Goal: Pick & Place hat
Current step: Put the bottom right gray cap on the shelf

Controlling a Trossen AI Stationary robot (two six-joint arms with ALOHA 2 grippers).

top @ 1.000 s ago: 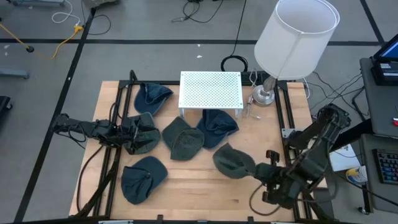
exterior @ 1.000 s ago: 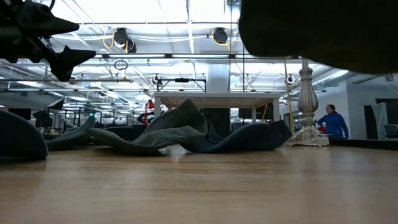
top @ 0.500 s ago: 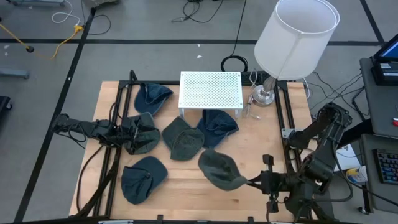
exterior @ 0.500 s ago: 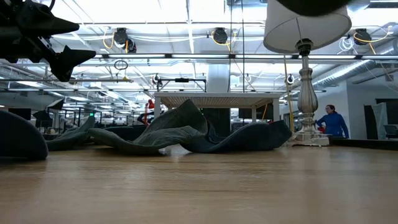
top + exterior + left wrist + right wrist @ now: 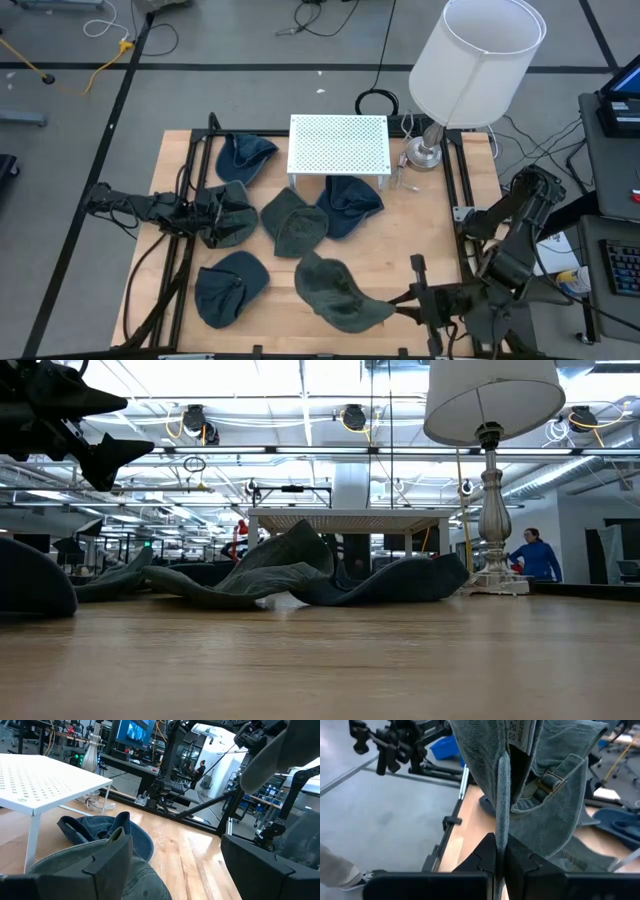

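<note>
From above, we saw the right pincer clamped on a grey-green hat, held over the table's near edge, while the left pincer sat spread wide among other hats. In the right wrist view, fingers pinched the hat's fabric.

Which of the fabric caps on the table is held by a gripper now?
The grey-green fabric cap near the front edge of the wooden table. The right gripper has its jaws shut on its edge; the other caps lie loose.
</note>
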